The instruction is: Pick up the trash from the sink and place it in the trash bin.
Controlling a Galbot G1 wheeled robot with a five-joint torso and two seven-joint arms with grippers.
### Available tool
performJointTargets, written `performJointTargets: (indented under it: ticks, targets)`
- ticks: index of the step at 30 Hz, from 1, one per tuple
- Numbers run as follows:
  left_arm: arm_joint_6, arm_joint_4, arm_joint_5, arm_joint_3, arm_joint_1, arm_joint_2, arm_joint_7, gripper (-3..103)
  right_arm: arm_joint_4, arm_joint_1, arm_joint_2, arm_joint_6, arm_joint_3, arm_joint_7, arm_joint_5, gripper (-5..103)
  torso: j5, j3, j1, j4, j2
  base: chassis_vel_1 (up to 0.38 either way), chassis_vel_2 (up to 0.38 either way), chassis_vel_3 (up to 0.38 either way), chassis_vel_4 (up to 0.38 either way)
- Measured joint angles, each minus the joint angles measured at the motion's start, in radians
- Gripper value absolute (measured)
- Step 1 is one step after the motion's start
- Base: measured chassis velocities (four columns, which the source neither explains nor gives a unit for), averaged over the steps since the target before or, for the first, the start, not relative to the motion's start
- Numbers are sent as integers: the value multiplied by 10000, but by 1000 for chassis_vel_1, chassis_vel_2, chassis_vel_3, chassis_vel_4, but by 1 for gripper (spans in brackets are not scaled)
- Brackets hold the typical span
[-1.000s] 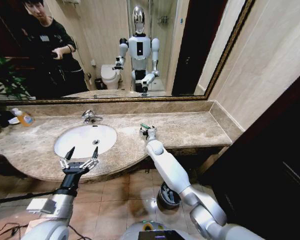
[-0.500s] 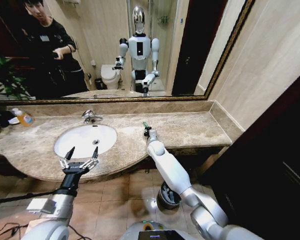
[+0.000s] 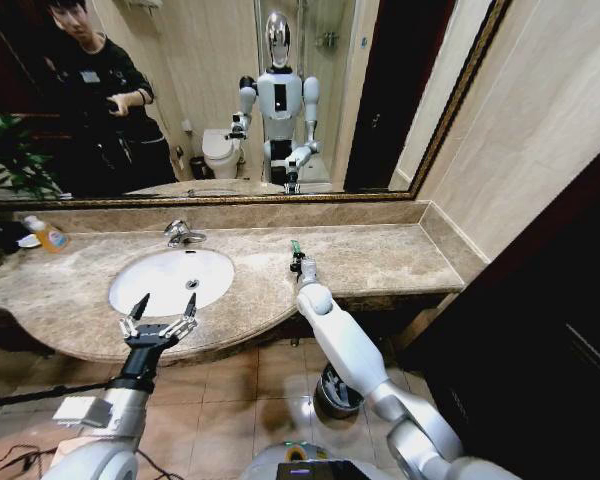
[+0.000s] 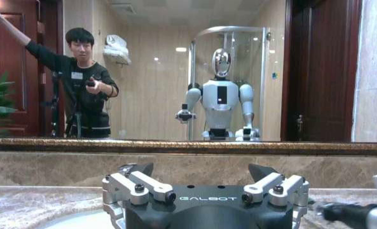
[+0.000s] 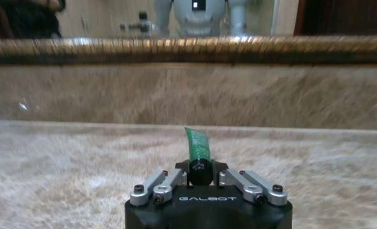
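My right gripper (image 3: pixel 297 257) hovers over the beige countertop to the right of the sink (image 3: pixel 170 279), shut on a dark green tube (image 3: pixel 295 246). In the right wrist view that green tube (image 5: pixel 197 147) sticks out forward between the closed fingers of the gripper (image 5: pixel 199 171), above the marble. My left gripper (image 3: pixel 161 311) stands open at the sink's front rim, its fingers spread wide with nothing between them; the left wrist view shows this gripper (image 4: pixel 201 175) facing the mirror. The trash bin (image 3: pixel 329 398) sits on the floor tiles below the counter, partly behind my right forearm.
A chrome faucet (image 3: pixel 183 234) stands behind the basin. A bottle of orange liquid (image 3: pixel 49 236) rests at the counter's far left, near a plant. The mirror runs along the back wall. A dark door panel fills the right side.
My right gripper has moved slightly over the countertop and closed on the green tube. The left arm has stayed still.
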Motion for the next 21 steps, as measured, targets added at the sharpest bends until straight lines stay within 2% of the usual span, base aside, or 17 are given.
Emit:
performJointTargets:
  ticks: [2, 3, 4, 7, 8, 11, 12, 14, 16, 20, 21]
  targets:
    - [0, -1, 0, 0, 0, 0, 0, 100, 1190, -573, -806, 58, 31, -122, 417, 20, -1, 0, 0, 1, 0, 0, 0, 0, 0]
    - [0, -1, 0, 0, 0, 0, 0, 100, 1190, -573, -806, 58, 31, -122, 417, 20, -1, 0, 0, 1, 0, 0, 0, 0, 0]
    - [-1, 0, 0, 0, 0, 0, -1, 100, 1666, -915, -1212, 226, 143, -272, 445, 20, 1, -1, 0, 0, 0, 0, 0, 0, 0]
    - [0, 0, 0, -1, 0, 0, -2, 100, 2668, -1946, -2130, 626, 746, -1063, 278, 20, 1, -1, 0, -2, 0, 0, 0, 0, 0]
    - [0, 0, 0, -1, 0, 0, -2, 100, 2668, -1946, -2130, 626, 746, -1063, 278, 20, 1, -1, 0, -2, 0, 0, 0, 0, 0]
    - [0, 0, 0, 2, -1, 0, 4, 100, 3712, -3183, -2863, 935, 1512, -1778, 353, 20, 4, -1, 0, -3, 0, 0, 0, 0, 0]
    - [0, 0, 0, 2, -1, 0, 4, 100, 3712, -3183, -2863, 935, 1512, -1778, 353, 20, 4, -1, 0, -3, 0, 0, 0, 0, 0]
    - [0, 0, -1, 2, 0, 1, 4, 100, 4633, -4200, -3416, 1339, 2090, -2377, 502, 20, -1, -2, -2, -6, 1, 0, 0, 0, 0]
    - [0, 0, 0, -1, 0, 0, -1, 100, 4918, -4548, -3572, 1510, 2248, -2568, 601, 20, -1, -1, -2, -1, 1, 0, 0, 0, 0]
    - [0, 0, 0, 1, 0, 0, 5, 100, 5842, -6311, -3832, 2337, 3544, -3514, 794, 20, 1, -1, -1, -1, 1, 0, 0, 0, 0]
    - [0, 0, 0, 1, 0, 0, 5, 100, 5842, -6311, -3832, 2337, 3544, -3514, 794, 20, 1, -1, -1, -1, 1, 0, 0, 0, 0]
